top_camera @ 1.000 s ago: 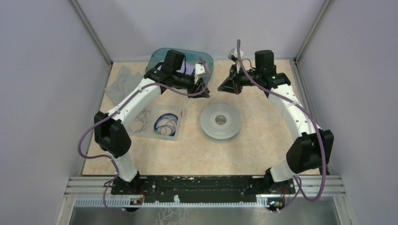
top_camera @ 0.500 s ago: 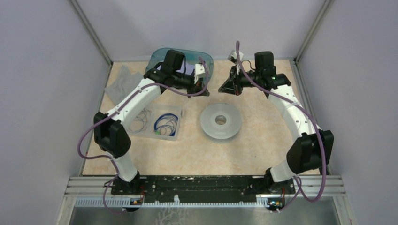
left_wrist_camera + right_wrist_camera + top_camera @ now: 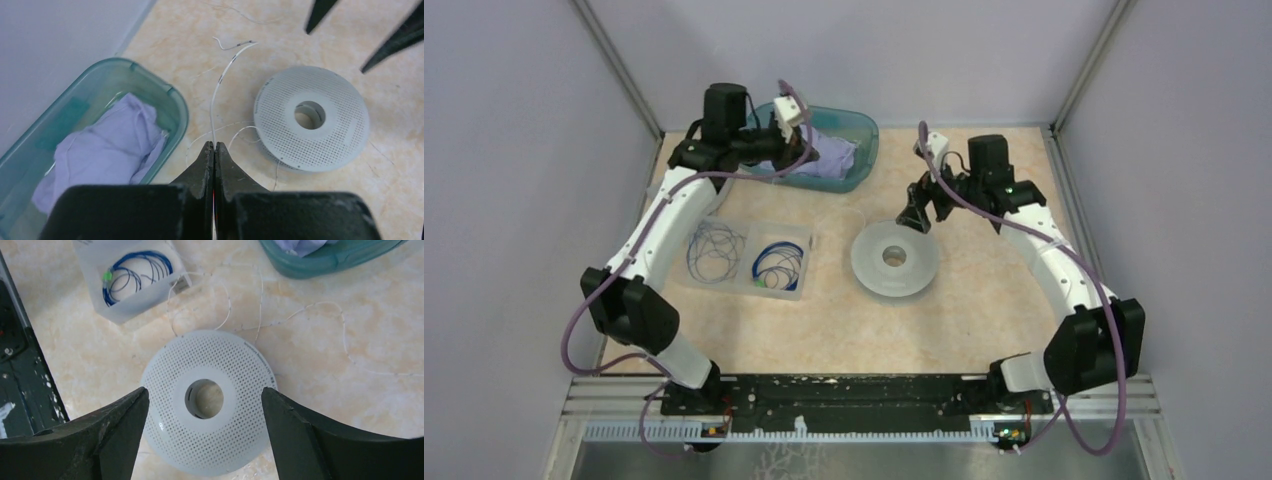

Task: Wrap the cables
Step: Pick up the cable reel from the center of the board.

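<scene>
A thin white cable [image 3: 216, 95] runs up out of my left gripper [image 3: 214, 144], which is shut on it, fingertips pressed together. That gripper [image 3: 776, 150] is raised beside the teal bin. The cable's loose loops [image 3: 260, 295] lie on the table beyond the perforated white spool [image 3: 894, 258]. My right gripper [image 3: 205, 390] is open wide well above the spool [image 3: 207, 400], touching nothing; from above it [image 3: 921, 212] sits over the spool's far edge. Blue cables [image 3: 779, 262] lie coiled in a clear tray [image 3: 799, 290].
The teal bin [image 3: 859, 150] at the back holds a purple cloth [image 3: 829, 158]. The tray's left compartment holds another thin loop [image 3: 714, 250]. Side walls close in the table to the left, right and back.
My left arm has swung from the centre left and back to the bin, its gripper closing on the white cable. My right gripper has opened and dropped towards the spool.
</scene>
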Controlling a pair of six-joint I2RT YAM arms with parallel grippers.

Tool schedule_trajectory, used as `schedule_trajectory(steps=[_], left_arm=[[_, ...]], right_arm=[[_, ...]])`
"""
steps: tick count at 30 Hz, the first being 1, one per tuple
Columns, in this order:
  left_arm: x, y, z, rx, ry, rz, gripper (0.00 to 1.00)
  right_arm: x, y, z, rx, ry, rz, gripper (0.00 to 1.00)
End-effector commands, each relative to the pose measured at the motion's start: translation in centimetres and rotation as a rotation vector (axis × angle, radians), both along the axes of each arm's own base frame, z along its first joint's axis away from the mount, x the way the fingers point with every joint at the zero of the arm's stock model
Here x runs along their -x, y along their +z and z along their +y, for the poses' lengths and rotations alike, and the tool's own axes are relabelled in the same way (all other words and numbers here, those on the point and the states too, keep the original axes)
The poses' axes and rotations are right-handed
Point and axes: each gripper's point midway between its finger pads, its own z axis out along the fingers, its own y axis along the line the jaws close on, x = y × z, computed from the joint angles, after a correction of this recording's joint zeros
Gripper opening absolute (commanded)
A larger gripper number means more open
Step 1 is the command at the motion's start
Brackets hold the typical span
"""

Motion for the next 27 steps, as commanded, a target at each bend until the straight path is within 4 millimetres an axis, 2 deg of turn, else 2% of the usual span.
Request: schedule_trajectory(steps=[1,5,12,20,27], left_arm=[[-3.3,1.9,3.9,0.086,0.193,0.036,0.0],[-5.0,2.2,6.0,0.148,0.263,0.106,0.0],[-5.3,2.2,5.9,0.184,0.254,0.134,0.0],[-5.5,2.3,5.6,0.203,0.24,0.136,0.0],[-5.0,2.3,5.5,0.204,0.222,0.125,0.0]], right_arm=[[1.6,-1.3,0.4,0.078,0.051,-0.093,0.83],[3.8,-4.4,2.0,0.144,0.132,-0.055,0.86],[6.0,-9.6,4.5,0.278,0.191,0.035,0.87],[7.8,-13.4,4.9,0.443,0.216,0.085,0.87],[8.2,-15.0,4.7,0.532,0.217,0.091,0.87]])
